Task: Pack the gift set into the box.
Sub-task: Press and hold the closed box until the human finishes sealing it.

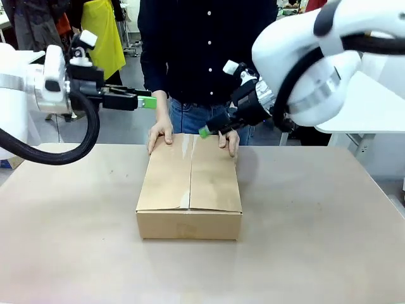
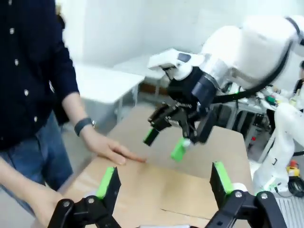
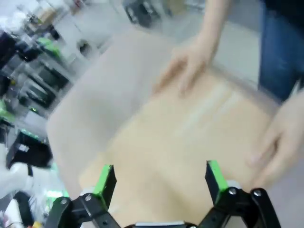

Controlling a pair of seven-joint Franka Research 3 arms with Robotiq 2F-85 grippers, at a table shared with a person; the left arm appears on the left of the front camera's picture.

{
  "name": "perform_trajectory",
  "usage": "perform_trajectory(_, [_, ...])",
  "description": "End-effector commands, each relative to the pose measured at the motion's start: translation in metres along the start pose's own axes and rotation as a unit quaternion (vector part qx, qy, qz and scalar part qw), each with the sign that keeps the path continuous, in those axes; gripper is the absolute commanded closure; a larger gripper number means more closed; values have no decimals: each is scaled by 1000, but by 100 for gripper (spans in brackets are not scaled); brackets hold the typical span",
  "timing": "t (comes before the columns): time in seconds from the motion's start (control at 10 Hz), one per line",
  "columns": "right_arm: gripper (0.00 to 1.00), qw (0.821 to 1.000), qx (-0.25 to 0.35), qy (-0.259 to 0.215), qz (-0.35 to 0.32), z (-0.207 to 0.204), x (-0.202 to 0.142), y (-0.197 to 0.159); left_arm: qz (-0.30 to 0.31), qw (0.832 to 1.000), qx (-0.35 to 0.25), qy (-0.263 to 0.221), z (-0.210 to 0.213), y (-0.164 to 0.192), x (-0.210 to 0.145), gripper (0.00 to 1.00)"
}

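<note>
Left claw (image 1: 148,101) hangs level in the air, pointing sideways toward the person's waist, its fingers spread wide with nothing between them, high over the tabletop (image 1: 316,221) and left of the far end of the box (image 1: 190,183). That box sits mid-tabletop with its flaps shut, the seam running front to back. One hand (image 1: 160,134) lies flat on its far left corner, the other hand (image 1: 231,140) on its far right corner. Right claw (image 1: 215,128) slants down and leftward from a bent wrist, spread wide and empty, hovering just above that second hand.
</note>
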State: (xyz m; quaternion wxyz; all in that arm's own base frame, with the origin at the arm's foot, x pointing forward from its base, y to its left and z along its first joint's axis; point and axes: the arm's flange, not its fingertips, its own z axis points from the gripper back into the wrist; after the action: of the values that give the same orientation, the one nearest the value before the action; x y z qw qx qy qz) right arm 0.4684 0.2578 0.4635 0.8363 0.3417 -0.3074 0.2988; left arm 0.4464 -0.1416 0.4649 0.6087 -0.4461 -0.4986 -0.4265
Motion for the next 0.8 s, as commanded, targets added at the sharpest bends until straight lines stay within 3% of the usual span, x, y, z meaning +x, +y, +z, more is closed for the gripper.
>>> perform_trajectory(0.0, [0,998,-32,61,-13,-5,-17,5,122,992,-24,6,12,30,-32,0])
perform_trajectory(0.1, [0,998,-32,61,-13,-5,-17,5,0,1000,0,0,0,0,0,0])
perform_trajectory(0.2, [0,1000,3,-8,5,4,4,-1,31,999,-12,-15,11,17,-27,0])
perform_trajectory(0.3, [0,979,142,14,143,7,0,8,-49,997,10,56,-1,25,-29,0])
perform_trajectory(0.5, [0,929,278,-74,232,31,-34,-6,-50,993,-29,105,1,31,-51,0])
perform_trajectory(0.6, [0,913,299,-75,266,40,-57,-12,-36,993,-33,112,5,32,-58,0])
perform_trajectory(0.7, [0,918,275,-99,269,42,-77,-19,-32,993,-24,112,6,35,-61,0])
